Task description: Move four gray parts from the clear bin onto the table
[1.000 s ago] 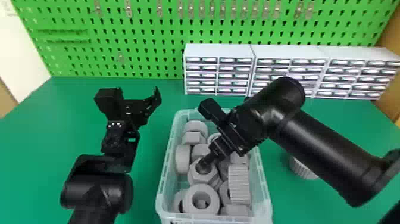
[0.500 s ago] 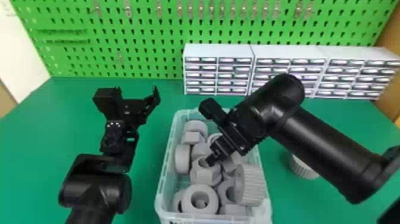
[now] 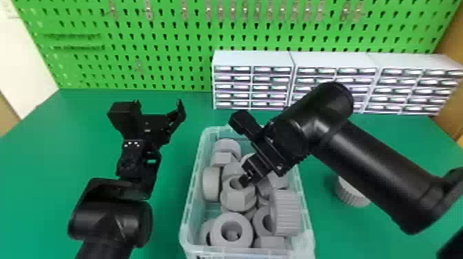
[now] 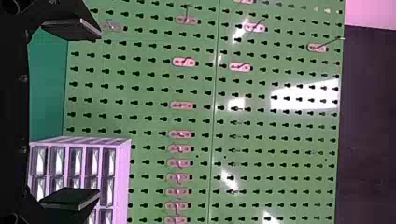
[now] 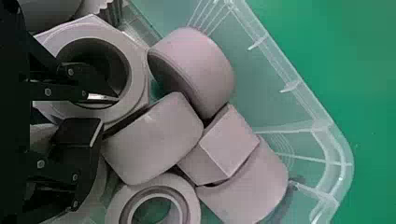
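Ribbed gray cylinder (image 3: 287, 213) has tipped rightward in the clear plastic bin (image 3: 189, 196). Near it, hexagonal gray nut (image 3: 237, 201): my right gripper (image 3: 246, 177) pinches its wall, one finger inside the round bore. Left gripper (image 3: 158, 107) left of bin, fingers apart.

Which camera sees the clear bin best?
The head view. It shows nearly the whole clear bin, though the right arm covers some of its far side. The right wrist view gives a close look at one corner, with gray parts inside.
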